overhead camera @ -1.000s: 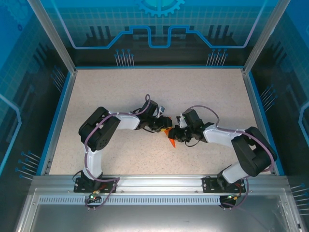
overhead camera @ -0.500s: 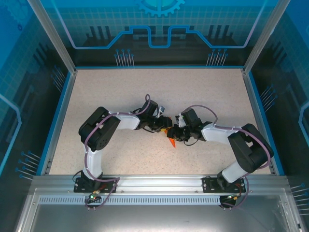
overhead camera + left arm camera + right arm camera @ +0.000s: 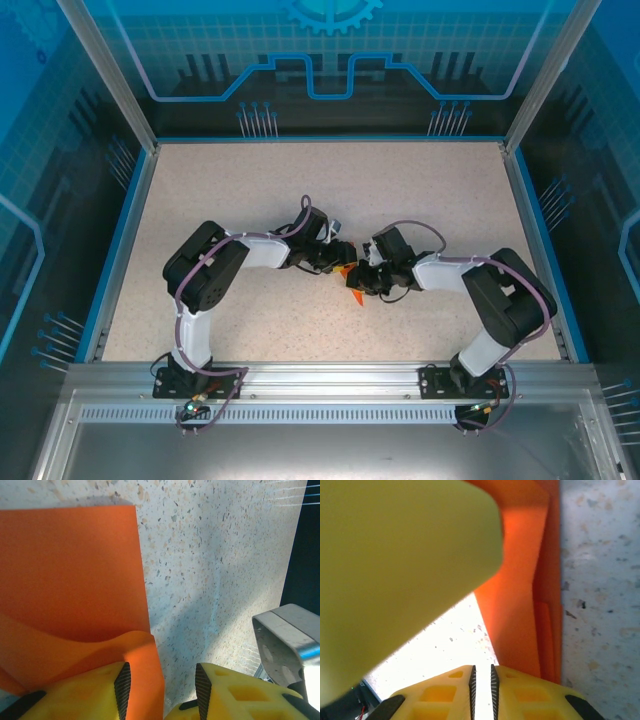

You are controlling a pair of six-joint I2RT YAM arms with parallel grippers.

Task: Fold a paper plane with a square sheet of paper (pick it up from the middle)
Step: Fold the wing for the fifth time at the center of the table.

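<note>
The square sheet of paper (image 3: 354,291) is a small folded orange wedge at the middle of the table, between the two gripper heads. In the left wrist view the paper (image 3: 70,570) lies flat with a raised flap over my left finger, its edge reaching into the gap. My left gripper (image 3: 341,264) (image 3: 161,680) stands open, speckled table showing between the pads. My right gripper (image 3: 363,281) (image 3: 482,675) is shut with only a thin slit and nothing in it; the layered paper (image 3: 520,605) lies just to the right of its fingers. A blurred yellow finger (image 3: 395,565) of the other gripper looms close.
The speckled table (image 3: 250,200) is ringed by a blue rim and clear enclosure walls. Both arm bases sit on the metal rail (image 3: 330,375) at the near edge. The two gripper heads nearly touch at the centre.
The right arm's elbow has swung left, bringing its gripper slightly closer to the left one. The left arm and the paper have barely moved.
</note>
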